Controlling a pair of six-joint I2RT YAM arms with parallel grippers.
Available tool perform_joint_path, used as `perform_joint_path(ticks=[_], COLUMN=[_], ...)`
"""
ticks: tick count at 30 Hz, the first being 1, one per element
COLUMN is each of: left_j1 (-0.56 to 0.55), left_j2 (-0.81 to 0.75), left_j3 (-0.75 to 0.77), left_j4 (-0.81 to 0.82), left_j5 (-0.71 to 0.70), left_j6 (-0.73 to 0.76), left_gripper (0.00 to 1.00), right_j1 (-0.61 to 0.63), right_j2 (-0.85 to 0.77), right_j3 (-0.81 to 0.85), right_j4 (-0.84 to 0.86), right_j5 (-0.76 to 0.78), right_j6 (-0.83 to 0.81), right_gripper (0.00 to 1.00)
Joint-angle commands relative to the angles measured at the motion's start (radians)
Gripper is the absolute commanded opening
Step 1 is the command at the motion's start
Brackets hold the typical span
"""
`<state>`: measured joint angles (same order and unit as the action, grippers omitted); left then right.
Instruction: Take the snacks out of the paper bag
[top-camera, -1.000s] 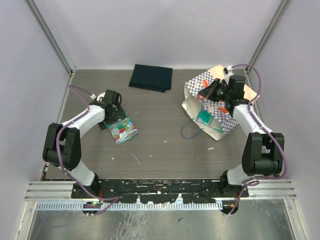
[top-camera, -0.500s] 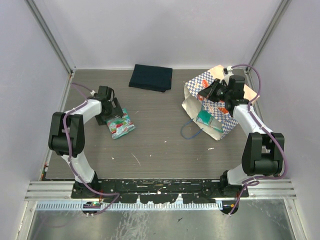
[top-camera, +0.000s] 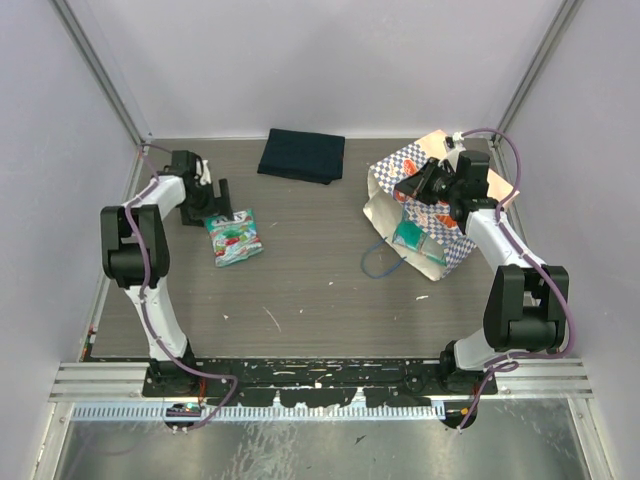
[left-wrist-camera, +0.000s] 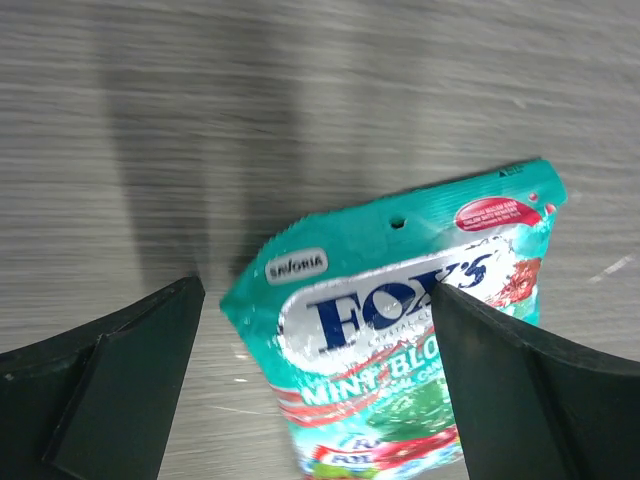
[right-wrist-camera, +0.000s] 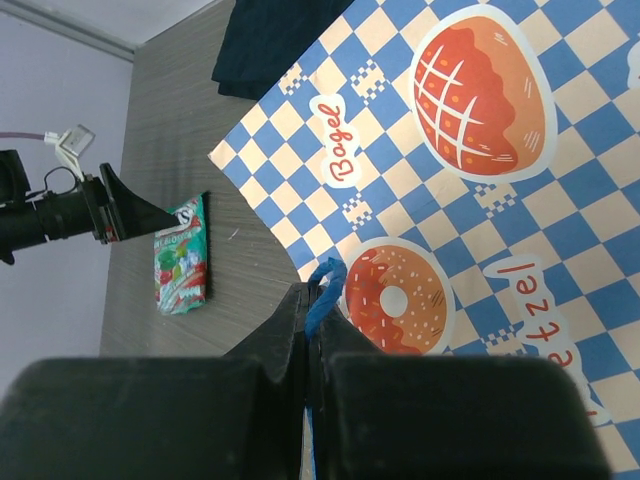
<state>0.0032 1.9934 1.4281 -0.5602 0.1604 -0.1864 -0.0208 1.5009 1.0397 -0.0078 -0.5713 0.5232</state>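
The right fingers (right-wrist-camera: 275, 340) are pressed fully together on the thin blue cord (right-wrist-camera: 322, 285) of the bag (right-wrist-camera: 480, 200), pinching it where it leaves the bag's edge. The panel just beyond them is blue-and-white check with orange-red pictures: a ring with sprinkles and a round cross-hatched bun. Red script on a white patch reads "Bagel"; farther right a cut-off word ends in "tzel".

The left fingers (left-wrist-camera: 110, 380) stand as wide apart as they go and hold nothing. Between them in the wrist view a teal pouch (left-wrist-camera: 400, 310) lies flat on the worktop (top-camera: 320, 270). It carries a small white tag "SAVORIA", then "FOX'S" in large blue letters on white, then "MINT BLO…", the rest hidden by a finger. A red oval at its top corner has print too small to read.

From above, that pouch sits at the left of the worktop, just in front of the left fingers. The bag stands at the right rear, its cream inside showing, with a teal pouch (top-camera: 410, 237) in it. A second cord loop (top-camera: 383, 263) lies on the worktop before the bag. A dark cloth (top-camera: 302, 155) lies at the rear centre.
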Motion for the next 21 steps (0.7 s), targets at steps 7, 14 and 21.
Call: perform_joint_path(ticks=[7,14,21], left_j1=[-0.008,-0.147,-0.16], left_j2=[-0.122,-0.271,-0.369], left_j3=[0.182,0.037,-0.334], left_j4=[-0.136,-0.192,0.194], left_j5=[-0.167,-0.372,-0.245], left_j6=[0.11,-0.262,-0.675], left_gripper=[0.98,0.98,0.99], right_j1=[0.019,0.025,0.041], right_j2=[-0.043,-0.047,-0.039], right_j3=[0.007,0.0,-0.001], right_j4=[0.054,0.055,0.057], right_j5=[-0.032,-0.027,-0.027], right_j6=[0.008,0.009,0.006], right_gripper=[0.01,0.01,0.01])
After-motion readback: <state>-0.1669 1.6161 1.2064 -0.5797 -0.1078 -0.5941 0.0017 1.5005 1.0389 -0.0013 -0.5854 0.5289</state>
